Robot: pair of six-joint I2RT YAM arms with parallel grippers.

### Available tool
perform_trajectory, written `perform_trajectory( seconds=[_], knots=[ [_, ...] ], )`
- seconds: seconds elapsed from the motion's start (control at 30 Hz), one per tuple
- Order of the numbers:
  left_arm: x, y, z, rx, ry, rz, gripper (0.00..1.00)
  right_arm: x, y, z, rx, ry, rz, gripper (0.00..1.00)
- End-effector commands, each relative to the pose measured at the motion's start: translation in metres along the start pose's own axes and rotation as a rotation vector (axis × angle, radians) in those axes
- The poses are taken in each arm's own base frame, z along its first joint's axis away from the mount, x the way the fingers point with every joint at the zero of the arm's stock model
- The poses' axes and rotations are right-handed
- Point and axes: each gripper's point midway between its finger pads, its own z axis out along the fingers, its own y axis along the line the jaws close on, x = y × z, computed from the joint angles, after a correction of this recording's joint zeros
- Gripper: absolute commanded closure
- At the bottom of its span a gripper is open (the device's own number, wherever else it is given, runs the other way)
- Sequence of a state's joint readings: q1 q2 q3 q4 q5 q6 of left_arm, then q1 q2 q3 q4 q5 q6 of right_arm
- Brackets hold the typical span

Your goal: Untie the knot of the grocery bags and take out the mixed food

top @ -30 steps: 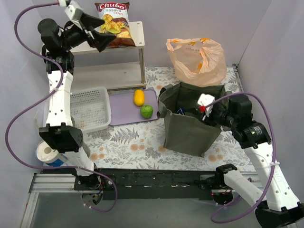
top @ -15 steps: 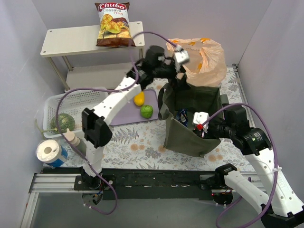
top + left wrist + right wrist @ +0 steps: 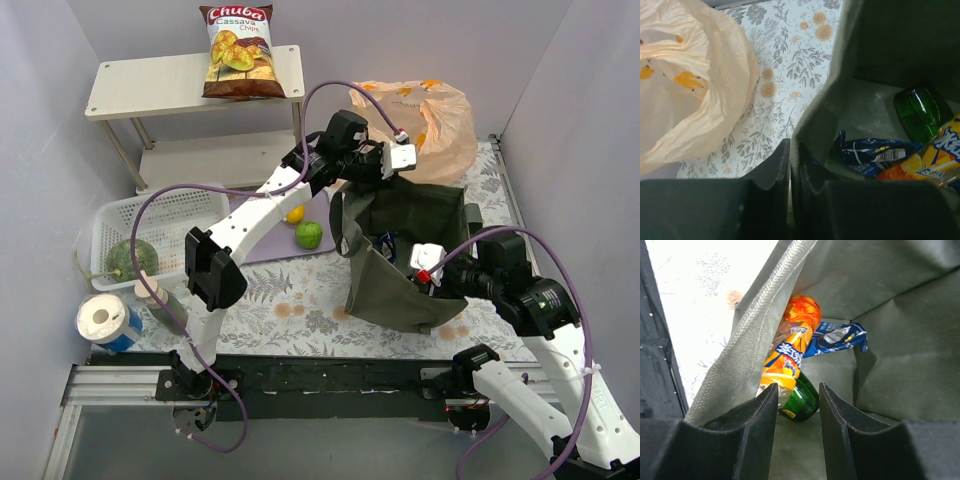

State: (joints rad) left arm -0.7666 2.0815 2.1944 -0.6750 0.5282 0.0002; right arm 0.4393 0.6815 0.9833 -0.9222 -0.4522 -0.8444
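- Olive-green fabric tote (image 3: 400,275): stands open on the floral-print worktop (image 3: 290,290); ref. landmark for all positions below.
- Thin, crinkly peach-orange plastic grocery bag w/ orange print (image 3: 415,115): on the worktop just behind the tote, at its far rim. Its knot can't be made out.
- Left fingers (image 3: 772,167): at the tote's far-left rim, pressed nearly together, pinching the rim fabric btwn them.
- Right fingers (image 3: 757,415): inside the tote's mouth on its near-right side, spread apart, holding nothing. A green bottle shows in the gap below.
- Orange drink bottle (image 3: 790,340) & dark-blue snack bag (image 3: 837,337): lying on the tote's floor, touching each other.
- Yellow oval fruit (image 3: 293,213) & green round fruit (image 3: 308,234): on a lavender tray (image 3: 275,248) just left of the tote. The yellow one is partly hidden by the left arm.
- Round green melon (image 3: 128,258): in a white mesh basket (image 3: 180,205), well left of the tote.
- Red-yellow "Chuba Cassava Chips" bag (image 3: 238,50): on the white shelf (image 3: 150,85), well behind & left of the tote.
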Motion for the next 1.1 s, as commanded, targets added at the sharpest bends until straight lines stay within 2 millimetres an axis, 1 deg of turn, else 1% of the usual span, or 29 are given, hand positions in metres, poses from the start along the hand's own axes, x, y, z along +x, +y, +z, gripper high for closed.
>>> perform_trajectory(
  seconds=[0.0,0.07,0.1,0.13,0.2,0.23,0.27,0.33,0.37,0.4,0.43,0.47,0.5,0.53,0.57,0.6,0.63,0.67,0.7,0.73,0.77,0.8,0.83,0.87,0.9,0.93,0.97,1.03,1.07],
  knots=[
    [-0.024,-0.025,-0.028,0.091,-0.030,-0.007,1.00,0.007,0.002,0.003,-0.009,0.023,-0.008,0.54],
    [-0.039,-0.020,-0.032,0.050,-0.066,-0.087,1.00,0.010,0.001,0.003,-0.004,0.032,-0.025,0.54],
    [-0.056,-0.008,-0.034,0.000,-0.124,-0.083,1.00,0.011,-0.001,0.002,0.006,0.043,-0.045,0.53],
    [-0.079,-0.004,-0.050,-0.039,-0.182,-0.118,1.00,0.013,0.000,0.000,0.007,0.051,-0.051,0.54],
    [-0.111,0.004,-0.065,-0.091,-0.307,-0.088,1.00,0.016,-0.002,-0.005,0.028,0.066,-0.099,0.54],
    [-0.125,0.002,-0.075,-0.094,-0.356,-0.076,1.00,0.017,-0.001,-0.008,0.030,0.072,-0.119,0.54],
    [-0.149,-0.002,-0.095,-0.107,-0.421,-0.074,1.00,0.018,-0.002,-0.010,0.041,0.078,-0.139,0.54],
    [-0.171,-0.005,-0.109,-0.109,-0.492,-0.049,1.00,0.024,-0.007,-0.015,0.080,0.111,-0.193,0.54],
    [-0.184,-0.015,-0.122,-0.076,-0.533,-0.060,1.00,0.027,-0.009,-0.017,0.092,0.123,-0.211,0.54],
    [-0.193,-0.018,-0.128,-0.073,-0.570,-0.052,1.00,0.032,-0.011,-0.019,0.111,0.145,-0.234,0.54],
    [-0.191,-0.024,-0.127,-0.059,-0.577,-0.069,1.00,0.035,-0.012,-0.020,0.116,0.159,-0.272,0.54],
    [-0.199,-0.034,-0.136,-0.043,-0.605,-0.062,1.00,0.037,-0.014,-0.021,0.126,0.170,-0.293,0.54],
    [-0.209,-0.037,-0.143,-0.052,-0.650,-0.028,1.00,0.040,-0.015,-0.025,0.146,0.188,-0.315,0.54],
    [-0.198,-0.044,-0.135,-0.047,-0.641,-0.039,1.00,0.046,-0.015,-0.024,0.147,0.206,-0.343,0.54],
    [-0.206,-0.051,-0.138,-0.050,-0.673,-0.017,1.00,0.049,-0.016,-0.025,0.157,0.219,-0.350,0.54],
    [-0.218,-0.054,-0.151,-0.075,-0.717,0.041,1.00,0.051,-0.018,-0.028,0.181,0.231,-0.358,0.54],
    [-0.218,-0.055,-0.153,-0.088,-0.731,0.050,1.00,0.054,-0.018,-0.028,0.188,0.237,-0.361,0.54],
    [-0.210,-0.060,-0.148,-0.089,-0.730,0.047,1.00,0.055,-0.019,-0.028,0.196,0.242,-0.363,0.54],
    [-0.225,-0.061,-0.168,-0.147,-0.799,0.111,1.00,0.055,-0.022,-0.031,0.221,0.248,-0.368,0.54],
    [-0.230,-0.065,-0.177,-0.183,-0.834,0.150,1.00,0.058,-0.023,-0.030,0.232,0.256,-0.365,0.54],
    [-0.223,-0.078,-0.168,-0.186,-0.843,0.178,1.00,0.059,-0.026,-0.030,0.249,0.258,-0.350,0.54],
    [-0.235,-0.084,-0.178,-0.218,-0.896,0.246,1.00,0.057,-0.032,-0.033,0.291,0.260,-0.349,0.54],
    [-0.242,-0.085,-0.187,-0.280,-0.914,0.314,1.00,0.056,-0.035,-0.033,0.306,0.255,-0.342,0.54],
    [-0.246,-0.093,-0.187,-0.278,-0.931,0.337,1.00,0.052,-0.039,-0.034,0.326,0.245,-0.325,0.54],
    [-0.248,-0.096,-0.187,-0.278,-0.933,0.355,1.00,0.044,-0.041,-0.034,0.342,0.207,-0.290,0.54],
    [-0.248,-0.094,-0.184,-0.295,-0.925,0.371,1.00,0.033,-0.046,-0.034,0.355,0.167,-0.271,0.54],
    [-0.248,-0.096,-0.180,-0.292,-0.919,0.365,1.00,0.016,-0.053,-0.038,0.364,0.126,-0.255,0.54],
    [-0.243,-0.090,-0.174,-0.307,-0.900,0.319,1.00,-0.007,-0.053,-0.033,0.334,0.028,-0.194,0.52],
    [-0.235,-0.082,-0.167,-0.338,-0.867,0.273,1.00,-0.017,-0.057,-0.029,0.321,-0.006,-0.173,0.50]
  ],
)
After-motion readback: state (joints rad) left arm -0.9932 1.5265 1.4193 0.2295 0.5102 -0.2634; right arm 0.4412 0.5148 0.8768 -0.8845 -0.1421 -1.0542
